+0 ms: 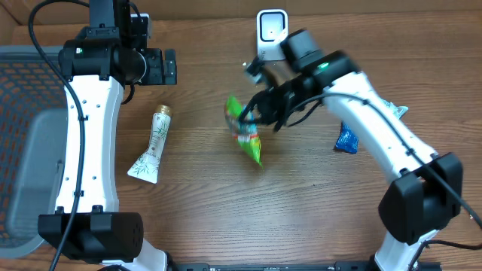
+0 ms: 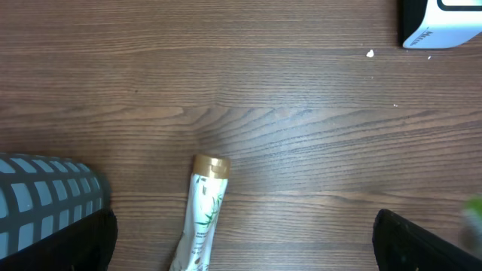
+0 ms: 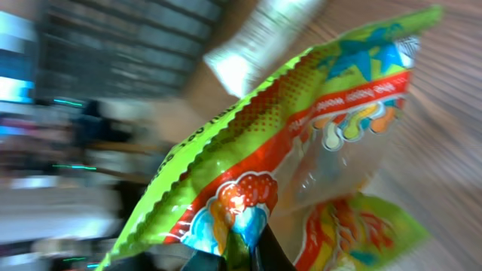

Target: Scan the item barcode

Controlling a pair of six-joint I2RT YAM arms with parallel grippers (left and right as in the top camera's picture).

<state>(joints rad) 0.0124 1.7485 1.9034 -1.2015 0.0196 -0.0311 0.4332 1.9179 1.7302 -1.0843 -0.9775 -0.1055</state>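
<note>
The right gripper [image 1: 252,114] has its jaws closed tight on the middle of a green snack bag [image 1: 248,135], so that its ends stick out on both sides of the jaws and clear of the table [image 1: 226,211]. That grip may leave the barcode uncovered, though no barcode can be made out in the blurred right wrist view, where the bag [image 3: 301,150] fills the picture just ahead of the fingertips. The white scanner [image 1: 271,28] stands just beyond the right jaws, near but not touching the bag, and the bag looks about to be set down on the table in front of the scanner. The left gripper [image 1: 167,68] hangs with its jaws spread wide and holding nothing, well apart from the bag, as if parked out of the way. A slim tube with a gold cap [image 2: 202,214] lies on the table below and between those open jaws, a blue packet [image 1: 346,139] lies under the right forearm, and a grey mesh basket [image 1: 30,150] sits beside the left jaws.
</note>
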